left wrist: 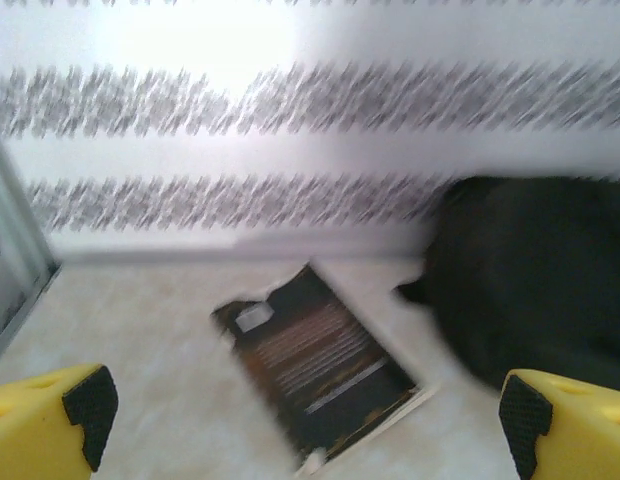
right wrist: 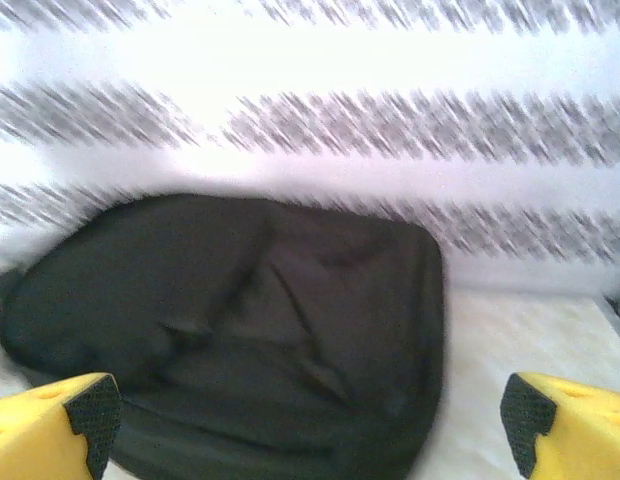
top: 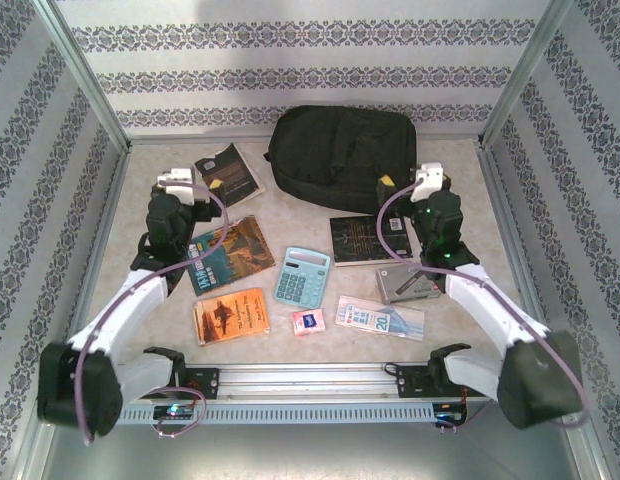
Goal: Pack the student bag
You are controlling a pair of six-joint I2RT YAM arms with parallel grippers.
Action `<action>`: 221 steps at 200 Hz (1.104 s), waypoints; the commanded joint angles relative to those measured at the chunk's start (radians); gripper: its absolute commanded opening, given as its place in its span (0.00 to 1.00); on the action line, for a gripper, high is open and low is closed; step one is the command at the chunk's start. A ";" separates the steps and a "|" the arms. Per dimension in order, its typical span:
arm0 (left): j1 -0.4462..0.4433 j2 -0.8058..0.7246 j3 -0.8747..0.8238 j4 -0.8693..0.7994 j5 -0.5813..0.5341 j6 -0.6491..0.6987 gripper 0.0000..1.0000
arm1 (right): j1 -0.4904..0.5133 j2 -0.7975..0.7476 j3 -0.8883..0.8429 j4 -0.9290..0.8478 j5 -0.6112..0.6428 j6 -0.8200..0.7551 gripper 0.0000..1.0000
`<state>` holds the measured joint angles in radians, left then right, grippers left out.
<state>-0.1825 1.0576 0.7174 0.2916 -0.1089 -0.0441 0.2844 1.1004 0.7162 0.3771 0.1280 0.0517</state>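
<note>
Nothing is packed yet. Behind both tools the desk carries an orange paperback, a pale blue calculator and a teal-covered book. The left tool hangs with yellow fingers spread wide and empty; just ahead of it and below lies a dark-covered paperback, askew. The right tool is also wide apart and holds nothing. Straight ahead of it lies the large black fabric backpack, slumped against the far wall. No opening shows on it, so this looks like the approach step. Next, one tool likely pins the fabric while the other finds the zip.
</note>
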 commanded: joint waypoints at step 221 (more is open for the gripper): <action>-0.300 0.041 0.502 -1.320 0.305 -0.629 0.99 | 0.279 0.826 1.222 -1.167 -0.132 0.180 0.91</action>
<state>-0.4770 1.0985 1.1450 -1.0134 0.0822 -0.6601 0.5716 1.7515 1.7424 -0.8173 0.0761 0.3676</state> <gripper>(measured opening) 0.994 0.930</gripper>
